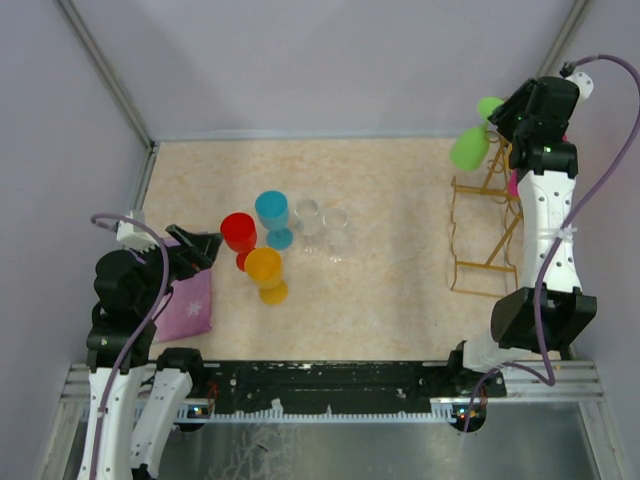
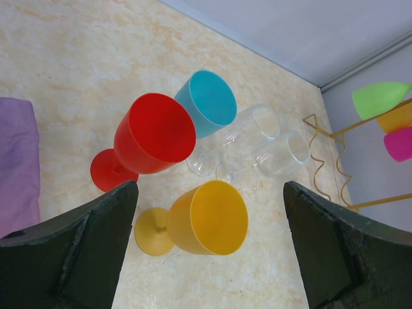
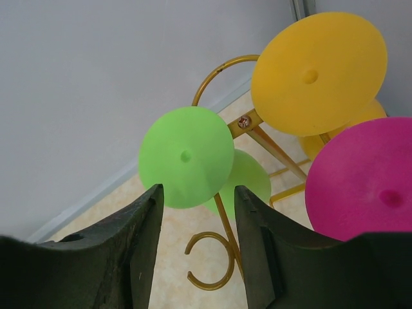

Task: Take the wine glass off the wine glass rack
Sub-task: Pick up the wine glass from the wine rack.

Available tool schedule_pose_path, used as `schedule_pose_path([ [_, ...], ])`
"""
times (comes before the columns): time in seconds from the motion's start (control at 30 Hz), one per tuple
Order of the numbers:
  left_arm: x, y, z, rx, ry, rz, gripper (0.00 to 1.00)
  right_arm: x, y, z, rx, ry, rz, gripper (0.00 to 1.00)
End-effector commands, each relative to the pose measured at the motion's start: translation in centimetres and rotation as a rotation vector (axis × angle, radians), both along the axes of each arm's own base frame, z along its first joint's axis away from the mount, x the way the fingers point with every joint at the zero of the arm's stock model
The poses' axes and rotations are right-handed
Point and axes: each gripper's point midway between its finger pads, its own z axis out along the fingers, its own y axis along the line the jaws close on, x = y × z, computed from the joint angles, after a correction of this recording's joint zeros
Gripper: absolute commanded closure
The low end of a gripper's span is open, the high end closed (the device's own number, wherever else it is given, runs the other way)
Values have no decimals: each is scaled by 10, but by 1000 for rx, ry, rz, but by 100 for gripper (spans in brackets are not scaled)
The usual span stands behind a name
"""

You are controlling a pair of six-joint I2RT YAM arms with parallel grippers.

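Soft, even light falls from above on the table (image 1: 390,190) — shadows under the coloured glasses (image 1: 262,250) are faint and short. The metal strip (image 1: 330,440) at the near edge gives dull reflections. From the left wrist, the clear glasses (image 2: 280,151) carry small highlights, while the left gripper (image 2: 210,199) has dark, slightly soft fingers (image 2: 71,257). From the right wrist, the right gripper (image 3: 197,193) looms dark and blurred — the green glass (image 3: 186,156) stays sharp.

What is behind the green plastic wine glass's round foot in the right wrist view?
Part of its green bowl and the gold wire rack; the foot covers its stem.
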Motion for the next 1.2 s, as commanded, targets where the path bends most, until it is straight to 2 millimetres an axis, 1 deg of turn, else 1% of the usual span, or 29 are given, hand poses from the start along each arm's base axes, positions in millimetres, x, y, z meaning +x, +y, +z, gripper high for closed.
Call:
schedule_pose_path([
  [0.0, -2, -1, 6, 9, -17, -16, 1, 3, -7, 17, -7, -68, -26, 52],
  [0.53, -2, -1, 4, 6, -12, -13, 1, 9, -15, 6, -14, -42, -58, 53],
  [0.83, -1, -1, 3, 3, -10, -11, 1, 20, -15, 2, 10, -44, -60, 53],
  [1.03, -1, -1, 2, 5, -6, -10, 1, 27, -10, 1, 42, -60, -44, 53],
  [1.1, -1, -1, 2, 5, -6, -9, 1, 28, -10, 2, 52, -74, -41, 54],
  [1.17, -2, 0, 2, 6, -6, -8, 1, 29, -8, 3, 61, -87, -35, 58],
])
